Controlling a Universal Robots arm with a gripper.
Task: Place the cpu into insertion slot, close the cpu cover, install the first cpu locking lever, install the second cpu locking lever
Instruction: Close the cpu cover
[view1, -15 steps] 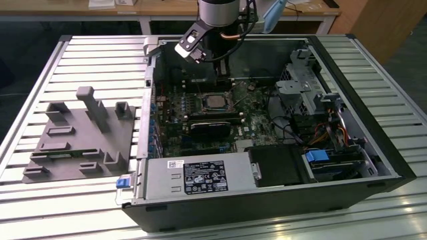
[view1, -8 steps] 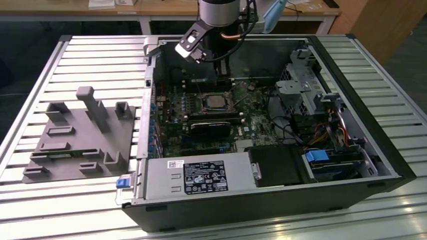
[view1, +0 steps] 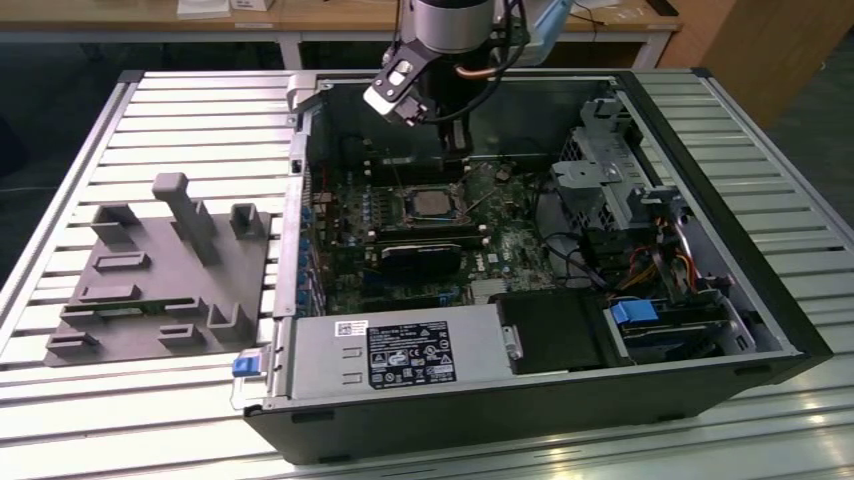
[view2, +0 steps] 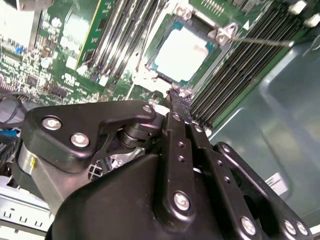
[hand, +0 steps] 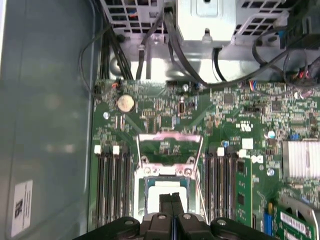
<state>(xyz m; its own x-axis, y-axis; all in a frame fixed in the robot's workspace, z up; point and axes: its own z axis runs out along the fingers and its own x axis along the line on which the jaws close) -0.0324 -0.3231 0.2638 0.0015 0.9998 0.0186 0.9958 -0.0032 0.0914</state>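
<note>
**Status: seated, not closed up**

So the cpu (hand: 165, 194), a small flat square chip with a pale silver-grey metal top, is lying flat and lined up inside the insertion slot (hand: 148, 192). That's the little square socket with the dark frame and silver metal rim on the green circuit board. In the exterior view the chip reads as a grey square around mid-board.

The cpu cover (hand: 170, 136), a thin silver metal frame plate with a square window, is swung open off the chip. It's hinged at one socket edge, and you can see green board through the window.

In the second wrist view, a thin silver wire locking lever (view2: 260, 41) sticks out away from a socket corner.
</note>
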